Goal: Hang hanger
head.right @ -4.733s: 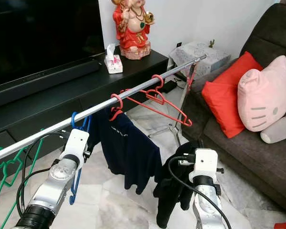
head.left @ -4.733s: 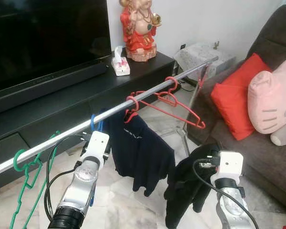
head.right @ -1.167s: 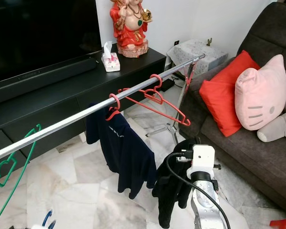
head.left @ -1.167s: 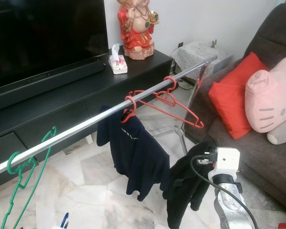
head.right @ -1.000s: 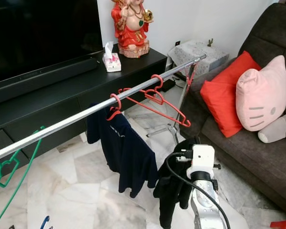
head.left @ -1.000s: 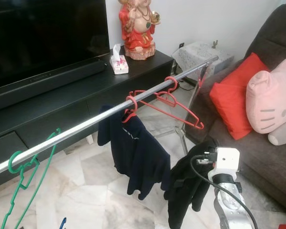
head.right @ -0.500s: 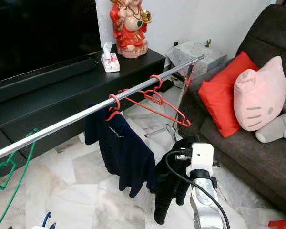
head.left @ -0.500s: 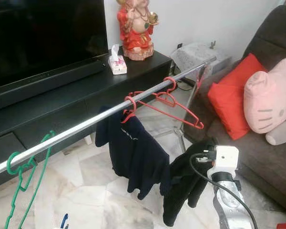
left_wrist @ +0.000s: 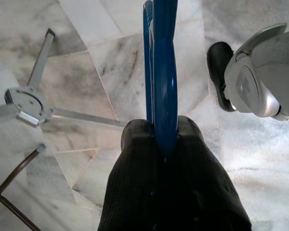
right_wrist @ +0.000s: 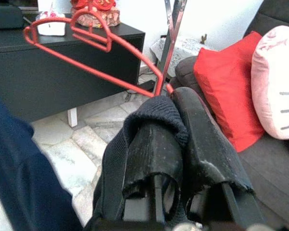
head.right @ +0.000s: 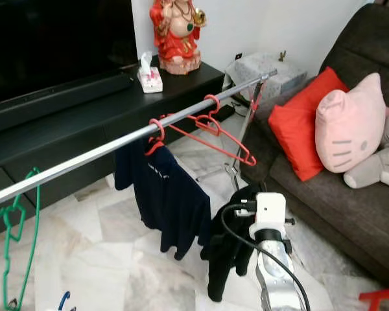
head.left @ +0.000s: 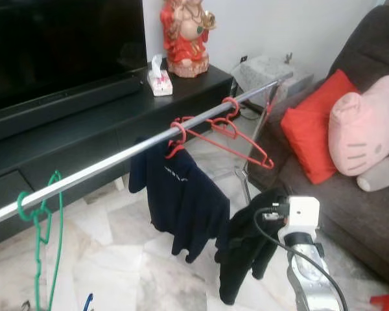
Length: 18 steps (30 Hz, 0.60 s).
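My left pincer (left_wrist: pixel 166 137) is clamped on the blue hanger (left_wrist: pixel 161 62), low over the marble floor (left_wrist: pixel 111 57) beneath the rail (head.left: pixel 117 162). My right pincer (right_wrist: pixel 176 125) grips a black garment (head.right: pixel 230 249) below the rail's red hanger (head.left: pixel 230 136).

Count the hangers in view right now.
4: a green hanger at the rail's left end, a red hanger carrying the navy shirt, an empty red hanger, and a blue hanger in the left gripper.

Left gripper (left_wrist: pixel 166 132): we no longer hold it at the rail (head.left: pixel 117 162); it is down low.
Blue hanger (left_wrist: pixel 161 72): off the rail, clamped in our left gripper near the floor.
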Tool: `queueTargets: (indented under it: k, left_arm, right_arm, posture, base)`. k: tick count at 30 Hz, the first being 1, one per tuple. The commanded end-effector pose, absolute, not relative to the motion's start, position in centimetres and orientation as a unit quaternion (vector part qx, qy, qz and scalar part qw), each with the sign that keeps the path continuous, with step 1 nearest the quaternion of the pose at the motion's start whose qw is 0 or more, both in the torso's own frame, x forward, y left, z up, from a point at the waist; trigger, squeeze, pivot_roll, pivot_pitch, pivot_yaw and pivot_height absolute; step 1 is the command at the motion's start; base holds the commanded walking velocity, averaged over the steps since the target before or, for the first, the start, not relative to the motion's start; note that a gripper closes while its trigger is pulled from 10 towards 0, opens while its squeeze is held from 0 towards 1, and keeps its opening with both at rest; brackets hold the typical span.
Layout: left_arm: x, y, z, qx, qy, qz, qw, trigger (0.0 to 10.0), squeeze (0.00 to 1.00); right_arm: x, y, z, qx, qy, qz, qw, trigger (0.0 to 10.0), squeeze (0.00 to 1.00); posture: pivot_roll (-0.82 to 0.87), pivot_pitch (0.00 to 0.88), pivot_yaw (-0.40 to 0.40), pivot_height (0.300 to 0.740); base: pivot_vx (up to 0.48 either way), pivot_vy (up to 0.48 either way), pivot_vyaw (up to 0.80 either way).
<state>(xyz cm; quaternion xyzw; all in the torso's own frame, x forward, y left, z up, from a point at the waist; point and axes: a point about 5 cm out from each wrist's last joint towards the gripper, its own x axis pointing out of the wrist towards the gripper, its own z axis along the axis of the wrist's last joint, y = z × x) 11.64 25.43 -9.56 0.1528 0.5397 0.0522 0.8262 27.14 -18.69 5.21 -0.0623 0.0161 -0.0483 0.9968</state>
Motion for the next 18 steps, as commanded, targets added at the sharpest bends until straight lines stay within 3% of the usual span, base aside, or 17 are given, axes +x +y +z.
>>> queueTargets:
  k: [1, 12, 18]
  left_arm:
    - [11.14, 25.28, -9.77, 0.152, 0.548, 0.048, 0.821, 10.0, 0.00]
    - [11.89, 25.18, -9.63, 0.153, 0.548, 0.042, 0.821, 10.0, 0.00]
    - [11.46, 25.17, -9.77, 0.152, 0.554, 0.041, 0.817, 10.0, 0.00]
  right_arm:
    - [27.32, -18.90, 5.63, -0.066, 0.004, -0.052, 0.996, 10.0, 0.00]
    - [27.52, -18.70, 5.79, -0.073, -0.003, -0.046, 0.996, 10.0, 0.00]
    - [27.56, -18.40, 5.85, -0.078, -0.007, -0.036, 0.996, 10.0, 0.00]
  posture:
    - [-0.02, 0.000, -0.065, 0.740]
    - [-0.01, 0.000, -0.063, 0.740]
    - [-0.01, 0.000, -0.063, 0.740]
  base:
    - [-0.274, 0.000, 0.00]
    - [-0.288, 0.000, 0.00]
    - [-0.290, 0.000, 0.80]
